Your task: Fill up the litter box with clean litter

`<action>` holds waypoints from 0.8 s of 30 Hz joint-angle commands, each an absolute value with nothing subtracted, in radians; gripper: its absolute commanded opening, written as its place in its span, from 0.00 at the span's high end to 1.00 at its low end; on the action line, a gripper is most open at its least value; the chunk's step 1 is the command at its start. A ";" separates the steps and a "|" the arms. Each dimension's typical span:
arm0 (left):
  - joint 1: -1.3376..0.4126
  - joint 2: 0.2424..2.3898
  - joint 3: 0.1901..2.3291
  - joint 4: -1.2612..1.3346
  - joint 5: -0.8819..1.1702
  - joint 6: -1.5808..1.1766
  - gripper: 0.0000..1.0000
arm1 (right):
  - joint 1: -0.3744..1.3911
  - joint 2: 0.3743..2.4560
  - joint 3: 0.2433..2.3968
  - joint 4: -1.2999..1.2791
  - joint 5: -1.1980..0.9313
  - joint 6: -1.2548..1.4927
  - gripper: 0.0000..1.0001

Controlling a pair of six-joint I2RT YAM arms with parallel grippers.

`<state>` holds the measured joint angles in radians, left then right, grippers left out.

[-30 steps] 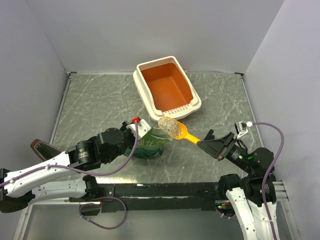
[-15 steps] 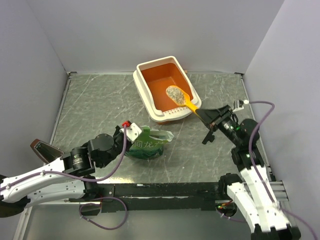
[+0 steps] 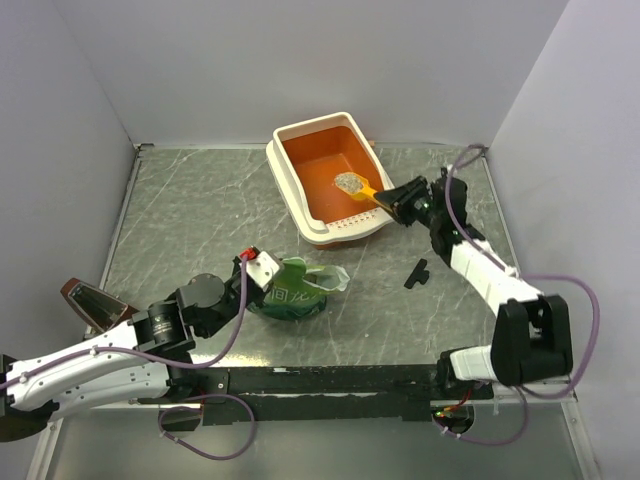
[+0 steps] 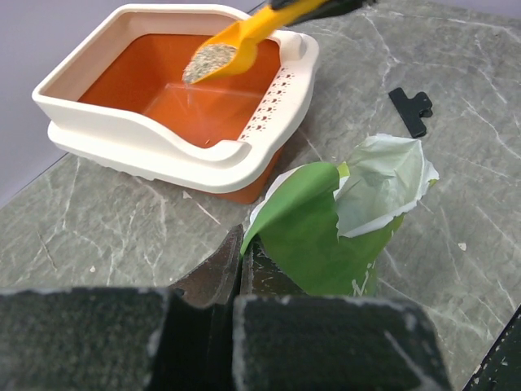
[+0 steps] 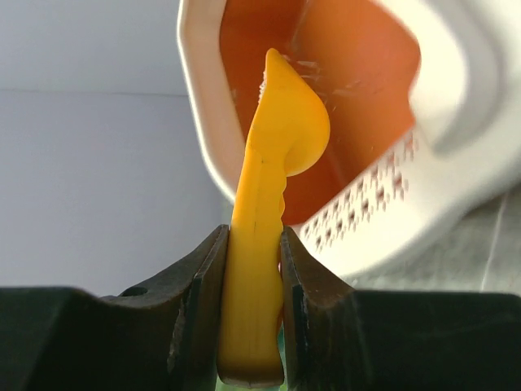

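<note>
As the right gripper (image 3: 392,200), clamped on the scoop (image 3: 364,189), holds clean litter (image 3: 348,182) over the litter box (image 3: 315,160) at 12 o'clock, left gripper (image 3: 262,272) pinching the bag (image 3: 300,292), tipping seems next

Litter box (image 3: 286,190) (image 4: 163,148) (image 5: 198,122): large rectangular plastic tray, orange inside, cream-white rim. Sits flat, straight ahead of my right claw (image 3: 386,199) (image 5: 254,244). Short edge with row of small holes is end nearest claw. I see orange floor showing.

Clean litter (image 3: 349,182) (image 4: 207,60): small heap of pale grey-white granules, riding in bowl of orange-yellow scoop (image 3: 366,191) (image 4: 244,37) (image 5: 273,155), just beyond claw's fingertips, above box interior near holed end, clear of floor. Heap sits toward scoop tip.
</note>
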<state>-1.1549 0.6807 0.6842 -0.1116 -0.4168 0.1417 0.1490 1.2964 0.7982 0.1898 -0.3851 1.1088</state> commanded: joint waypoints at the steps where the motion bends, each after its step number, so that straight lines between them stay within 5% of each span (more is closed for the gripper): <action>1: -1.144 0.702 0.667 -0.064 -0.357 0.123 0.99 | 0.182 1.391 1.009 0.114 -0.328 0.867 1.00; 12: -1.132 0.724 0.669 -0.077 -0.357 0.124 0.99 | 0.420 1.666 1.482 -0.434 0.096 0.342 1.00; 20: -1.131 0.729 0.664 -0.078 -0.365 0.127 0.99 | 0.616 1.634 1.476 -0.427 0.492 0.098 1.00; 24: -1.131 0.732 0.666 -0.078 -0.359 0.129 0.99 | 0.643 1.522 1.436 -0.422 0.497 0.086 1.00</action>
<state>-1.1336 0.7265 0.6743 -0.0860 -0.3805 0.1417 0.6312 1.6730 1.4395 -0.4427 0.3630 0.1753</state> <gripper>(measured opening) 0.013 0.340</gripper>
